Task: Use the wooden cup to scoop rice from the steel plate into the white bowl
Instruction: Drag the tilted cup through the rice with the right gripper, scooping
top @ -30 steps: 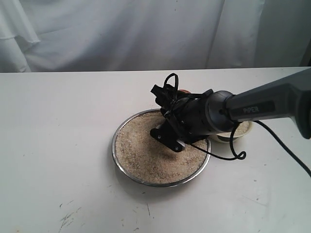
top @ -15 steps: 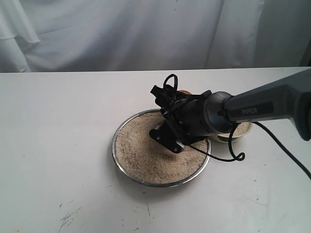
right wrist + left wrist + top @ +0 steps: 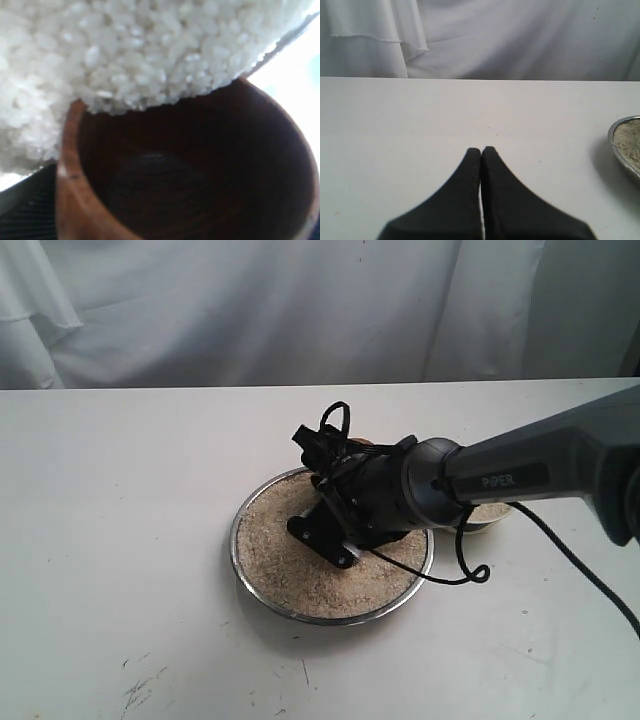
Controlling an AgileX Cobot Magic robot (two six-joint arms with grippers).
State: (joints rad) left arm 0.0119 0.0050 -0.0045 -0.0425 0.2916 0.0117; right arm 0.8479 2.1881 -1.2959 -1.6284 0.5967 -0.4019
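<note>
The right gripper (image 3: 338, 462), clamped on the tipped cup (image 3: 200, 175), holds its mouth against the rice (image 3: 125, 50) at the far side of the plate (image 3: 262, 595), with the bowl (image 3: 492, 515) just beside the plate to the right beneath the arm (image 3: 540, 465), while the left gripper (image 3: 481, 155), tips pressed together, sits well apart.

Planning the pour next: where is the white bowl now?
In the exterior view the white bowl sits on the table just right of the steel plate, mostly hidden behind the right arm.
</note>
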